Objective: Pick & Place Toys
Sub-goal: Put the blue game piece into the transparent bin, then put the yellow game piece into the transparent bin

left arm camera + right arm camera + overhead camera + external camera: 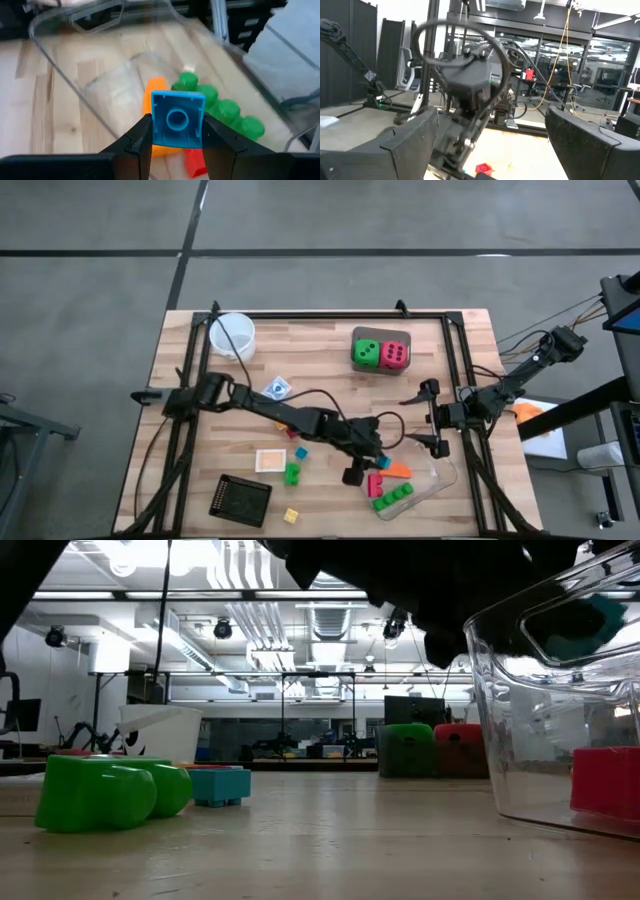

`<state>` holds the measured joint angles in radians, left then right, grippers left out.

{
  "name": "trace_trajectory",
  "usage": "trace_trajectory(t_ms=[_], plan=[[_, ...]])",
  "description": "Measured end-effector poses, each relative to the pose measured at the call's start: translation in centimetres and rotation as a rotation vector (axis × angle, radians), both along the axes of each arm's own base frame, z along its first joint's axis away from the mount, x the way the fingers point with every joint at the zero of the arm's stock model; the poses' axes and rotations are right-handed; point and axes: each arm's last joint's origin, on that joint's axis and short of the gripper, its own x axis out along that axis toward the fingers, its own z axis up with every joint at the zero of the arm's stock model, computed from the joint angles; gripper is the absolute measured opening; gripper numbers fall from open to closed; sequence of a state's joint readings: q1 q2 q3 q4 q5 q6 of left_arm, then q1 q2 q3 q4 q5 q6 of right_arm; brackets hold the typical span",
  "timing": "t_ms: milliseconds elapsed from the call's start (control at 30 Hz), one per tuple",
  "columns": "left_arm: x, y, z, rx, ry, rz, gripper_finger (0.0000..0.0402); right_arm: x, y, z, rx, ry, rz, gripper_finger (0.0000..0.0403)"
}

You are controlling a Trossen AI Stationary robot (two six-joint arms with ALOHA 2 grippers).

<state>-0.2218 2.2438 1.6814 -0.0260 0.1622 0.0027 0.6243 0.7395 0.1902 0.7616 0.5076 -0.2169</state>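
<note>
While the left pincer (176, 131) grips the blue brick (177, 119), the clear tray (100, 80) lies directly beneath it, lower right of the bench (330, 345); right pincer (432, 418) waits open.

Glossy plastic blue brick (177, 119); clear plastic tray (100, 60); wood table (320, 350).

Two dice, green (366, 354) and pink-red (394, 356), upper right of centre; two loose green bricks; one each of blue (177, 119), yellow (291, 516) and teal bricks; two red bricks; one orange wedge (398, 470); one white cup (232, 336); one clear tray (445, 477)
</note>
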Motion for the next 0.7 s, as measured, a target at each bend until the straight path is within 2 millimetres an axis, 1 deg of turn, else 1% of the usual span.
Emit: trace_trajectory(t_ms=[133,167,200,367,467,567,700], plan=[[-0.1,-0.1,-0.3,0.002,0.022,-0.008,0.0127,0.0,0.0,0.0,0.000,0.000,0.000,0.0356],[-0.1,-0.2,-0.3,0.004,0.020,-0.011,0.0136,0.0,0.0,0.0,0.000,0.000,0.000,0.0356],[-0.1,-0.3,-0.3,0.004,0.018,-0.014,0.0155,0.0,0.0,0.0,0.000,0.000,0.000,0.0356],[-0.3,-0.6,-0.4,0.007,0.025,-0.025,0.0277,0.0,0.0,-0.1,0.003,0.004,0.001,0.0356],[-0.3,-0.7,-0.4,0.007,0.025,-0.026,0.0319,0.1,0.1,-0.1,0.003,0.006,0.002,0.0356],[-0.3,-0.8,-0.4,0.021,0.010,-0.027,0.0332,0.1,0.1,-0.1,0.004,0.006,0.002,0.0356],[-0.2,-1.3,-0.1,0.036,-0.036,-0.047,0.0325,0.1,0.1,-0.1,0.003,0.007,0.002,0.0356]])
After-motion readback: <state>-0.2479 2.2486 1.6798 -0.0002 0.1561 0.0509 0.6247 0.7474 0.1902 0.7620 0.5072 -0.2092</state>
